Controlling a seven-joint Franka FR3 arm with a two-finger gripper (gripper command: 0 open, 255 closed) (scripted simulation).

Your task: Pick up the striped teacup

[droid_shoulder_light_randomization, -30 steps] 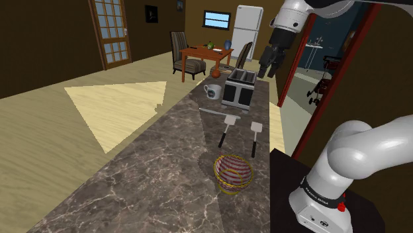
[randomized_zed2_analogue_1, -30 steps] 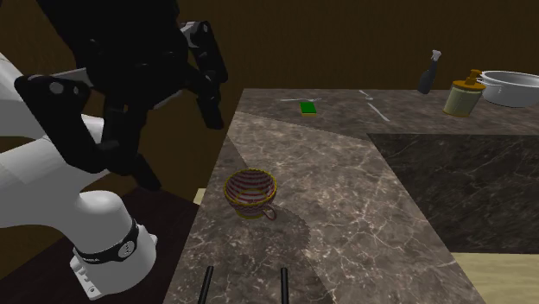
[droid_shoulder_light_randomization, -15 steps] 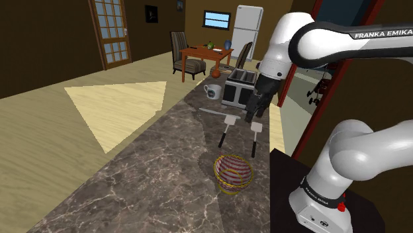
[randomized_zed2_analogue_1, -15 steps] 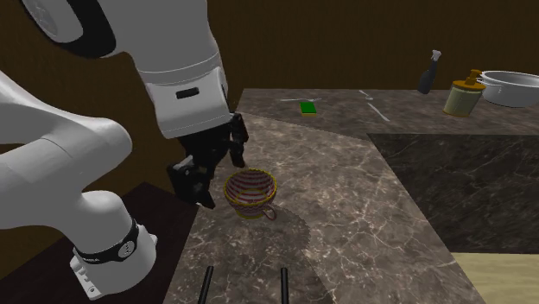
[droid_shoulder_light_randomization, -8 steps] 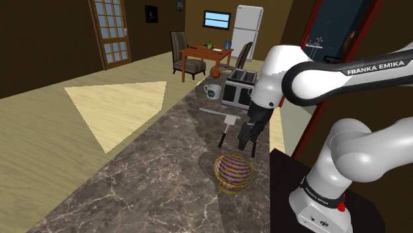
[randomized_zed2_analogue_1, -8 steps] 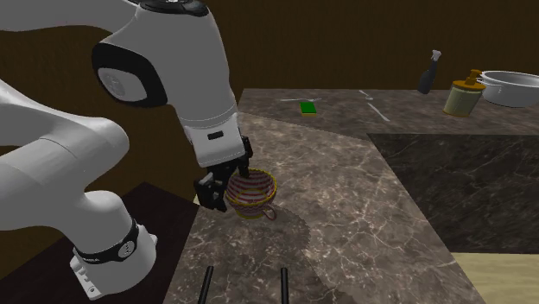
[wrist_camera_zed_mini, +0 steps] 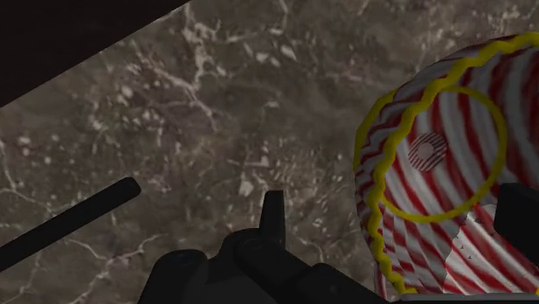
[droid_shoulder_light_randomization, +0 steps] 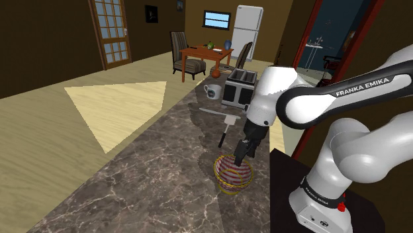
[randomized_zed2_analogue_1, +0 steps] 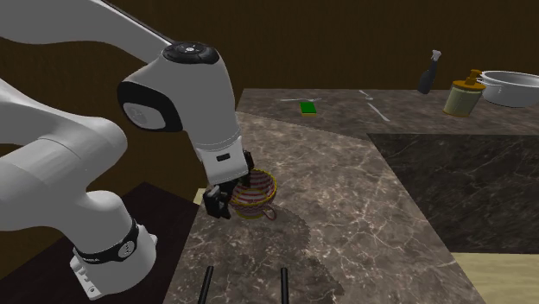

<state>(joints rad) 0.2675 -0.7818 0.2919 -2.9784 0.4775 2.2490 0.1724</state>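
The striped teacup (droid_shoulder_light_randomization: 231, 176) sits directly under my pincer (droid_shoulder_light_randomization: 239, 157) — the fingers stand apart, one outside its rim, one over its inside. They do not clamp it.

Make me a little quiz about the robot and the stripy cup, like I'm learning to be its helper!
1. True or false: the hand is down at the striped teacup, fingers apart, and the cup stands on the counter.
2. What stands right beside the toaster? A) a white mug B) a banana C) a book
3. Fill the gap: the wavy line round the teacup's rim is ____.

Key: 1 true; 2 A; 3 yellow.
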